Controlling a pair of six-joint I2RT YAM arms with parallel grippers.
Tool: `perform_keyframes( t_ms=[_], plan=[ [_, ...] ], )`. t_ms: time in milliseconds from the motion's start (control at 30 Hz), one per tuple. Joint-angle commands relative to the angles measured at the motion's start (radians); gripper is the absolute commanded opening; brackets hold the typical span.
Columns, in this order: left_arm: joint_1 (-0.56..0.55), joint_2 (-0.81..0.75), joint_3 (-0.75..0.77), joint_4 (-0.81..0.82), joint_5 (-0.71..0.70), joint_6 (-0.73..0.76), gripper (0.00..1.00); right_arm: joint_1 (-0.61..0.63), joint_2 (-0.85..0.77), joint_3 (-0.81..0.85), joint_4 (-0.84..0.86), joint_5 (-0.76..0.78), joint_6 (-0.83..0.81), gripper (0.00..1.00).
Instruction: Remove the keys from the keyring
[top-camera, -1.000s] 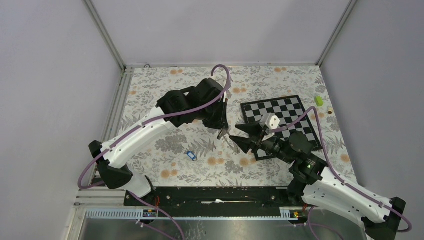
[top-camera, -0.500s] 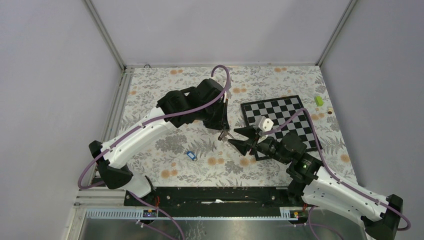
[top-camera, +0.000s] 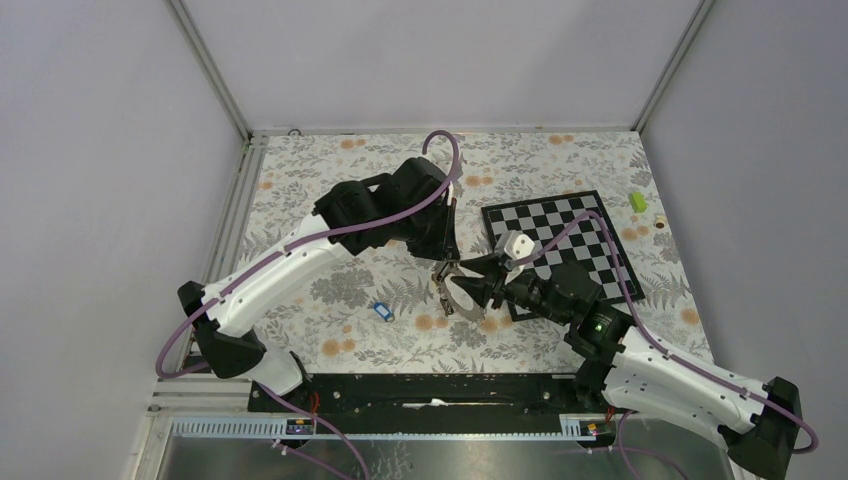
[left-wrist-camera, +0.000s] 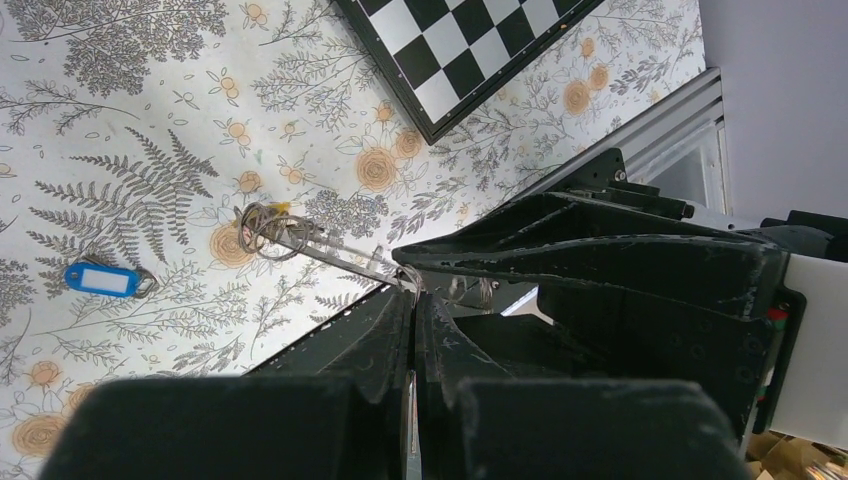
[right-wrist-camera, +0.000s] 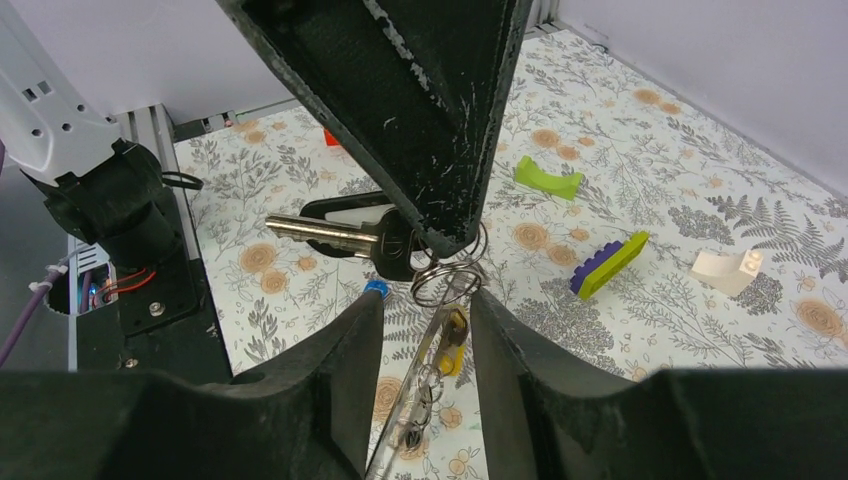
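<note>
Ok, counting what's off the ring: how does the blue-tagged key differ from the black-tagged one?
The blue-tagged key lies on the table, apart from the keyring; the black-tagged key hangs in the air. The black-tagged key's silver blade shows plainly; the blue-tagged key's does not. Both have plastic tags.

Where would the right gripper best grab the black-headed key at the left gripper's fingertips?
Probably its bare silver blade, from the free tip end. The black-headed key sticks out level and sideways into open space, while its head sits tight under the left gripper, which is shut on the keyring.
</note>
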Motion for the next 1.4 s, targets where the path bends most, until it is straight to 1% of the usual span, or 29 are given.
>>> perform_keyframes(
  t_ms=[0, 333, 533, 633, 733, 1000, 1133, 1267, 1367],
  plan=[
    [0.003, -0.028, 0.035, 0.06, 0.026, -0.023, 0.0, 0.011, 0.014, 0.009, 0.073, 0.034, -0.008, 0.42],
    [0.003, -0.04, 0.005, 0.078, 0.048, -0.029, 0.0, 0.014, 0.023, 0.004, 0.105, 0.079, -0.01, 0.38],
    [0.003, -0.043, -0.006, 0.078, 0.049, -0.028, 0.0, 0.014, 0.015, 0.002, 0.1, 0.094, -0.008, 0.27],
    [0.003, -0.042, -0.006, 0.079, 0.051, -0.027, 0.0, 0.014, 0.006, -0.002, 0.097, 0.105, -0.008, 0.23],
    [0.003, -0.042, -0.007, 0.079, 0.054, -0.025, 0.0, 0.014, -0.007, -0.007, 0.096, 0.117, -0.004, 0.16],
    [0.003, -0.051, -0.023, 0.079, 0.061, -0.02, 0.0, 0.014, -0.034, -0.013, 0.085, 0.129, -0.005, 0.07],
    [0.002, -0.065, -0.045, 0.082, 0.062, -0.018, 0.0, 0.014, -0.055, -0.014, 0.072, 0.124, -0.02, 0.0],
    [0.003, -0.103, -0.116, 0.115, 0.066, -0.028, 0.0, 0.014, -0.099, -0.016, 0.048, 0.068, -0.061, 0.0],
    [0.003, -0.145, -0.184, 0.171, 0.077, -0.036, 0.0, 0.013, -0.141, -0.012, 0.02, 0.035, -0.078, 0.0]
  ],
)
